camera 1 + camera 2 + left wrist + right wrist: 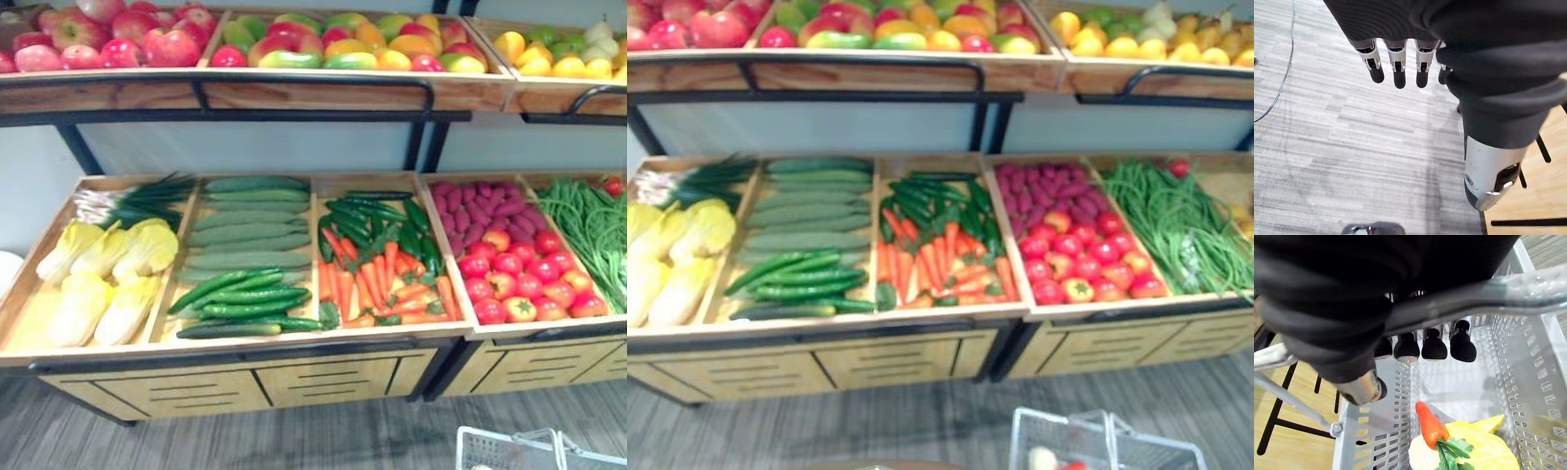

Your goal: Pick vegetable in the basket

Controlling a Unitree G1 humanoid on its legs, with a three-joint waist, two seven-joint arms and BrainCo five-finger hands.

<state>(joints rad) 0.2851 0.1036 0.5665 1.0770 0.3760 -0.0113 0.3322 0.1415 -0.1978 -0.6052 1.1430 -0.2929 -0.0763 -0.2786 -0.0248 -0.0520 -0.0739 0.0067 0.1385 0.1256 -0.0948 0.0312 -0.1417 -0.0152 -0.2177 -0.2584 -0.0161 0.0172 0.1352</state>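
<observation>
Left eye view: a two-tier wooden produce stand [245, 343] faces the robot. Its upper shelf carries red apples [108, 39], mangoes [353, 44] and yellow fruit [568, 49]. The lower shelf is split into compartments. From the robot's left they hold pale yellow cabbages [108, 274] with spring onions [137, 201] behind them, then long pale gourds [250, 225] behind dark cucumbers [245, 299]. Next come carrots [382, 284] in front of green peppers [377, 220], tomatoes [524, 279] in front of purple sweet potatoes [485, 206], and green beans [588, 230]. A white mesh basket [509, 452] shows at the lower right, below the stand's front edge.

Right eye view: the basket sits low, right of centre, with something pale and something red inside, too small to name.

Left wrist view: the left hand [1396, 63] hangs over grey striped floor [1352, 147], fingers straight and side by side, thumb [1493, 176] apart, holding nothing.

Right wrist view: the right hand [1434, 346] has its fingers curled round the grey handle [1508, 291] of the basket. Below them, on the basket's bottom, lie one carrot [1431, 423] with green leaves and a yellow cabbage head [1484, 448], touching each other.
</observation>
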